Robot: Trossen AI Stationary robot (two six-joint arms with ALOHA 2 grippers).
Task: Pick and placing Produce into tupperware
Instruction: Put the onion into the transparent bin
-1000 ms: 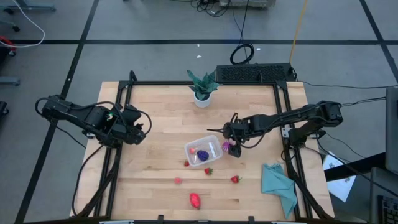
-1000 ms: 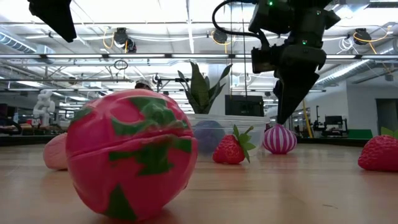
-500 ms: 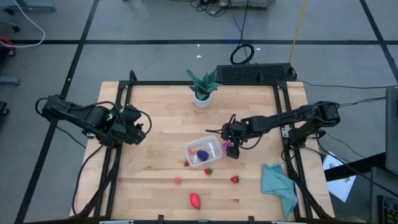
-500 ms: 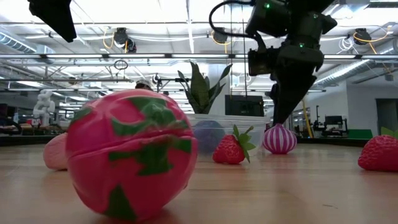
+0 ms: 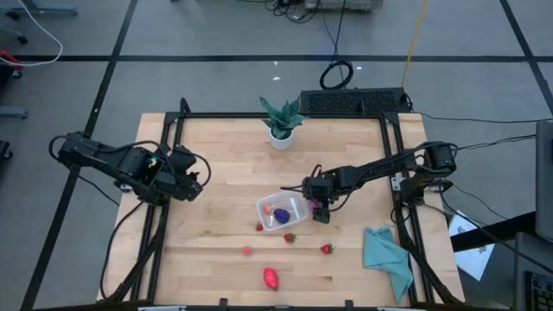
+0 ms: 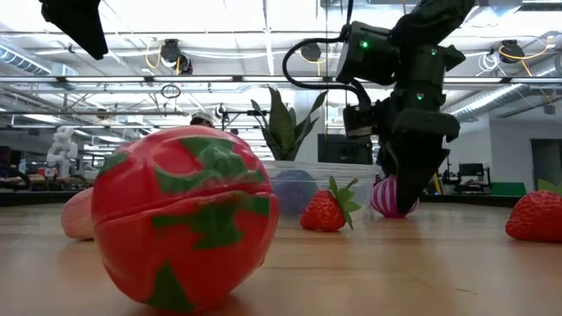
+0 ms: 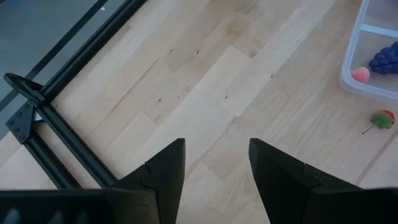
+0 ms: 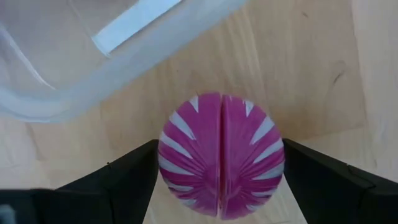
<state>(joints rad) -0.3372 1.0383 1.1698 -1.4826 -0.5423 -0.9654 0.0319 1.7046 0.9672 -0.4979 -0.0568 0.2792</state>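
Two pieces of produce already lie in the tupperware (image 5: 282, 210) at centre frame. Right gripper (image 5: 320, 210) stands at its right edge, fingers spread wide either side of the purple striped fruit (image 8: 221, 163), apparently set to clamp it. Left gripper (image 5: 192, 184) waits at centre left, fingers partly apart, empty.

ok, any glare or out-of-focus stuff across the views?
Low view: big red-and-green toy fruit up close looks soft, bright ceiling lights behind. Right wrist view: pink striped toy fruit sharp between the right gripper fingers; clear plastic container washed out. High view: even light.
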